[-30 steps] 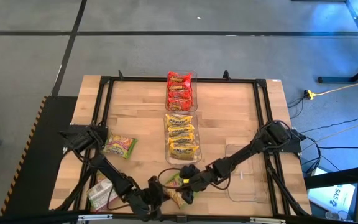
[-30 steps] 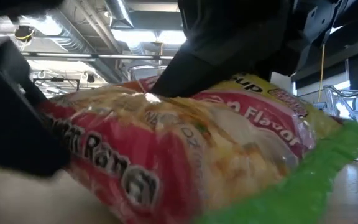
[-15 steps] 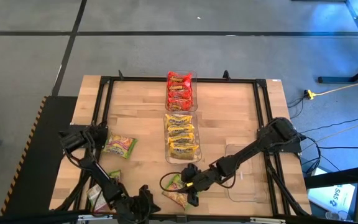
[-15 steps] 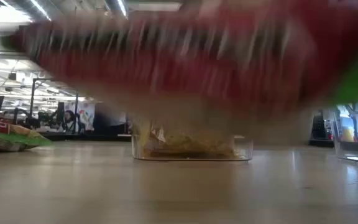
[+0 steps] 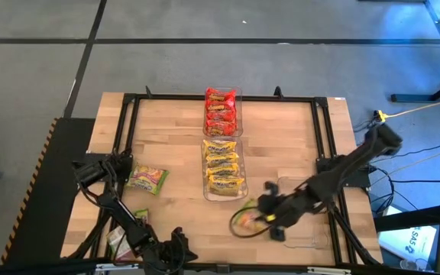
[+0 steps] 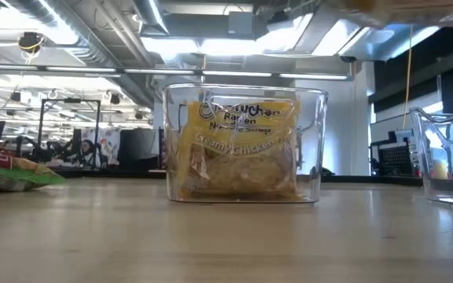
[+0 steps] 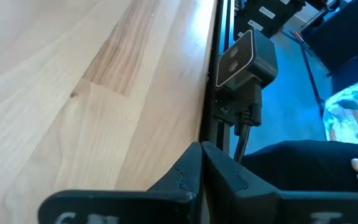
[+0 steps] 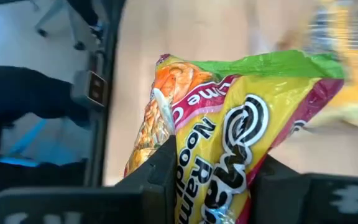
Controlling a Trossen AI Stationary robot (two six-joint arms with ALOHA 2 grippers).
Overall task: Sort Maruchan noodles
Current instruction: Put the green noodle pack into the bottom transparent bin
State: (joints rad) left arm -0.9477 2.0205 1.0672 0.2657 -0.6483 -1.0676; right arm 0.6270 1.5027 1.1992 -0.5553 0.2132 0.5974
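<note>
Right gripper [image 8: 213, 177] clamps a green/pink Maruchan packet [image 8: 229, 118], lifted just beside the empty clear bin [image 5: 304, 221]. Packet looks light, crinkly, slippery, with a brittle block inside; pinch a flat face near an edge. Left gripper [image 7: 202, 165] closed, empty, at the table's near edge.

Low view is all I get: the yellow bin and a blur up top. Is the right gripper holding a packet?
Observer: Yes. The right gripper is clamped on a green and pink packet, held off the table.
Operator: Where over the table?
Observer: Seen from above, at the left edge of the empty clear bin.
Operator: And the left arm?
Observer: The left gripper is shut on nothing, at the table's near edge.
</note>
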